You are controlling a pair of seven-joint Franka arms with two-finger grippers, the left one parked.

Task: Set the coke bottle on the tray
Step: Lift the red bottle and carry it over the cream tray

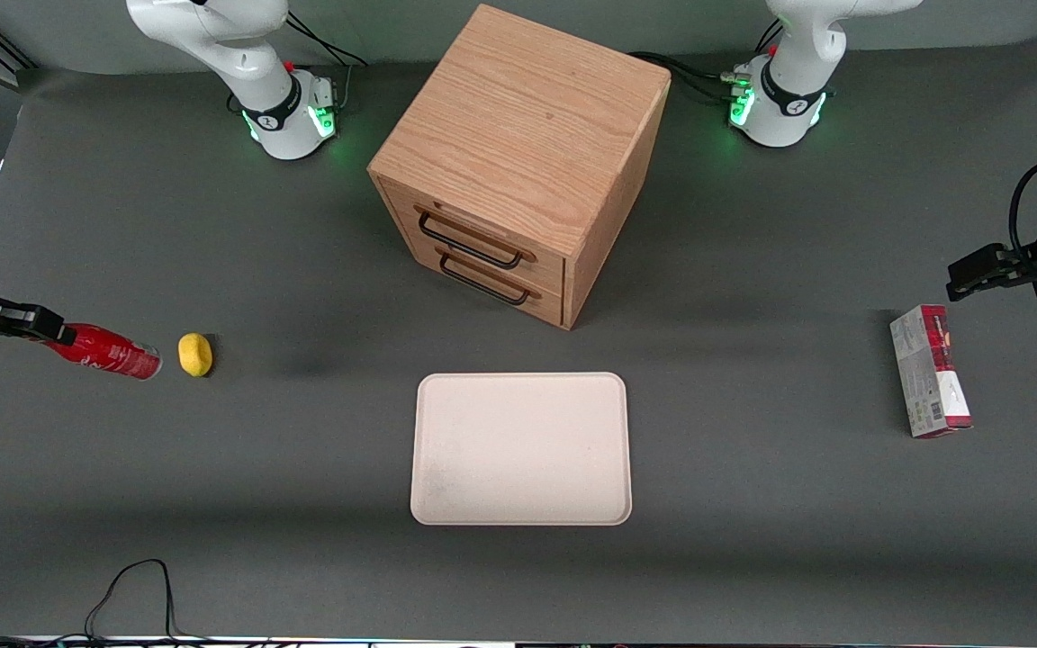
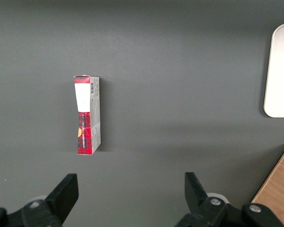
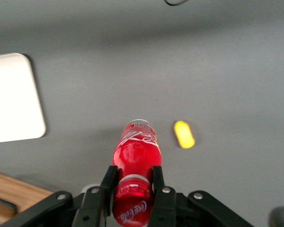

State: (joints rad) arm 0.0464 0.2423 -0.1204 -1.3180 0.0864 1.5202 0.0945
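Observation:
The coke bottle (image 1: 113, 354) is a small glossy red bottle with white script, at the working arm's end of the table. My right gripper (image 1: 52, 332) is shut on its neck just below the cap. The body sticks out from the fingers toward the tray. In the right wrist view the gripper (image 3: 132, 174) clamps the bottle (image 3: 135, 150) between both fingers. The tray (image 1: 520, 450) is a flat cream-white rectangle in the middle of the table, nearer the front camera than the cabinet. It also shows in the right wrist view (image 3: 12, 99). Nothing lies on it.
A small yellow object (image 1: 195, 354) lies beside the bottle's base, between bottle and tray; it also shows in the right wrist view (image 3: 184, 134). A wooden two-drawer cabinet (image 1: 518, 153) stands farther back. A red-and-white carton (image 1: 930, 382) lies toward the parked arm's end. A black cable (image 1: 131, 585) loops at the front edge.

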